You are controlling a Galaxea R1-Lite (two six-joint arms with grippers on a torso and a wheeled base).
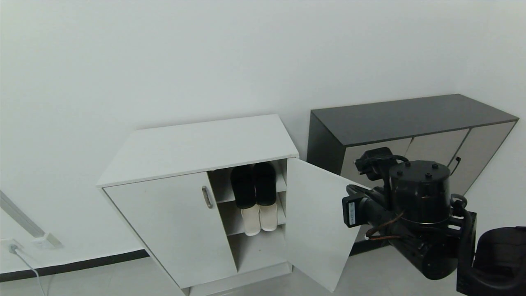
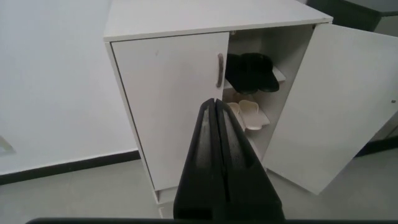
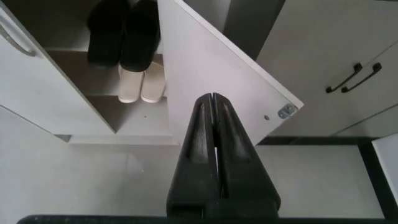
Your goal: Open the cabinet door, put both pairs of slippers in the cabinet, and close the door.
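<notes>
The white cabinet (image 1: 197,144) stands against the wall with its right door (image 1: 318,222) swung open. A black pair of slippers (image 1: 254,183) lies on the upper shelf and a white pair (image 1: 259,218) on the shelf below. The left door (image 1: 172,226) is closed, with a metal handle (image 1: 207,197). My right arm is to the right of the open door; its gripper (image 3: 214,99) is shut and empty, close to the door's inner face. My left gripper (image 2: 216,102) is shut and empty, in front of the closed left door (image 2: 168,99).
A dark-topped cabinet (image 1: 411,119) with grey doors stands to the right, just behind the open door. A wall socket with a cable (image 1: 14,248) sits low on the left wall. Bare floor (image 1: 123,279) lies in front.
</notes>
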